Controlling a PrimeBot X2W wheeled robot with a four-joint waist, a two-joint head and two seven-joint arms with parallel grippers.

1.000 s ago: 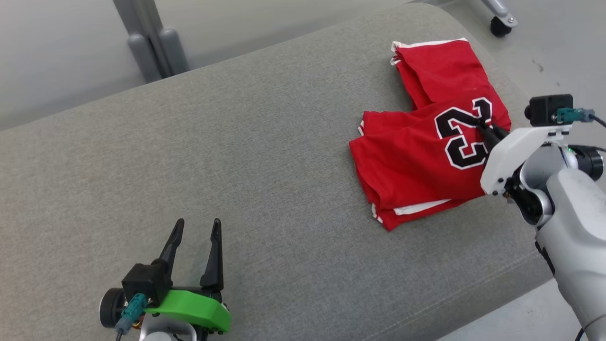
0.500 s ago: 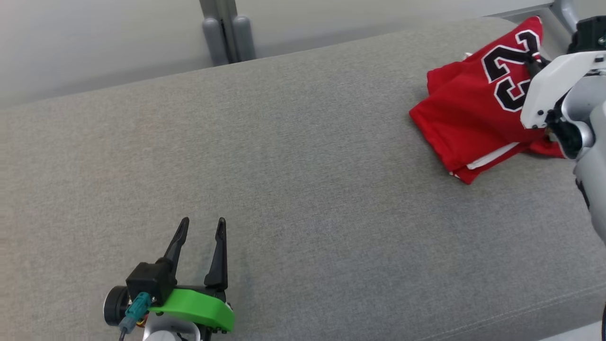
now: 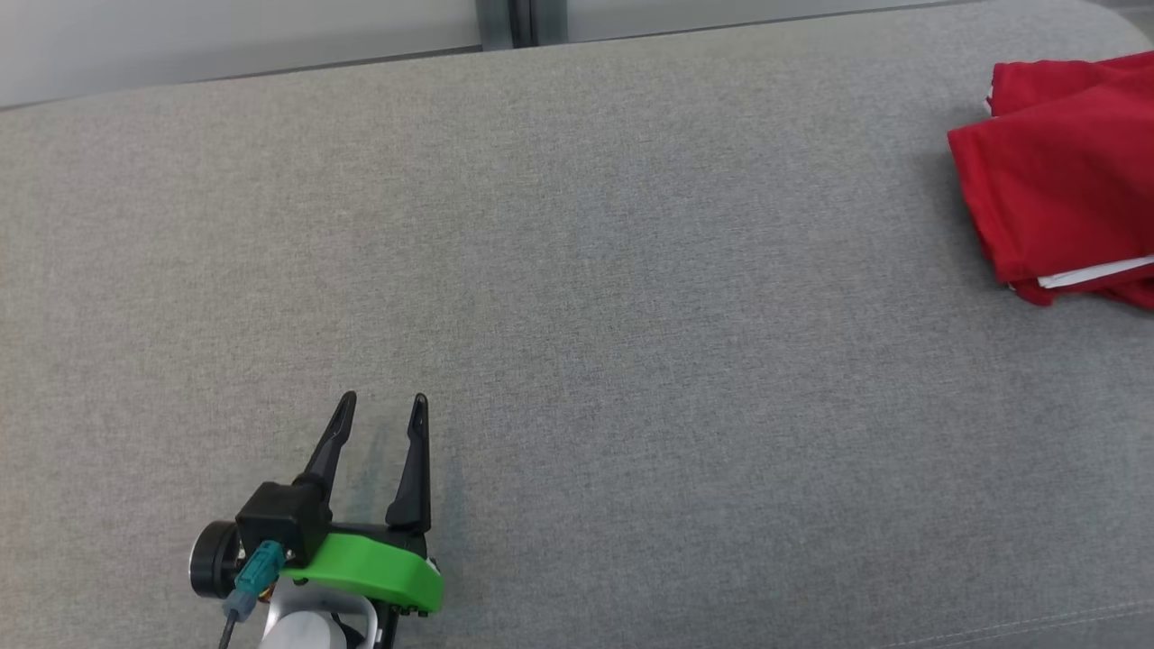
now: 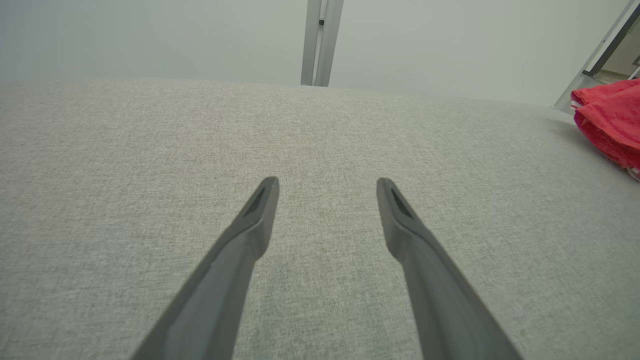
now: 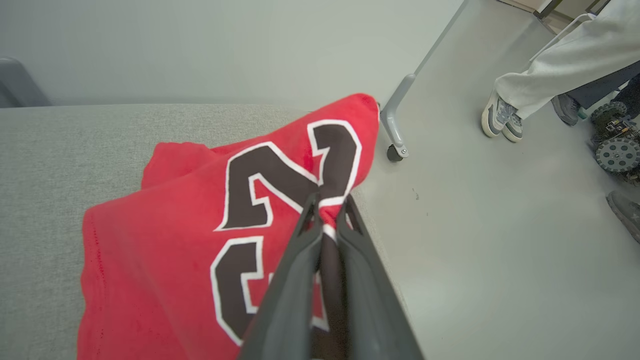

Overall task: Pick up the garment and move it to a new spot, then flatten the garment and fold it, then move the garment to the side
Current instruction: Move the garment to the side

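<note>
While right gripper (image 5: 327,212) is pinching the folded red 23 jersey (image 5: 165,225) at the right end of the grey cushion (image 3: 577,315), left gripper (image 3: 383,397) is idling spread; side-move seemingly finishing, next needing a release

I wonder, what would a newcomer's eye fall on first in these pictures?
The red jersey with its black number, bright against the grey cushion, lies at the cushion's right end. The right gripper is pinched shut on its fabric at the number, while the left gripper is open over the cushion at the head view's lower left.

Left gripper (image 3: 383,397) spread, right gripper (image 5: 330,200) pinched.
</note>
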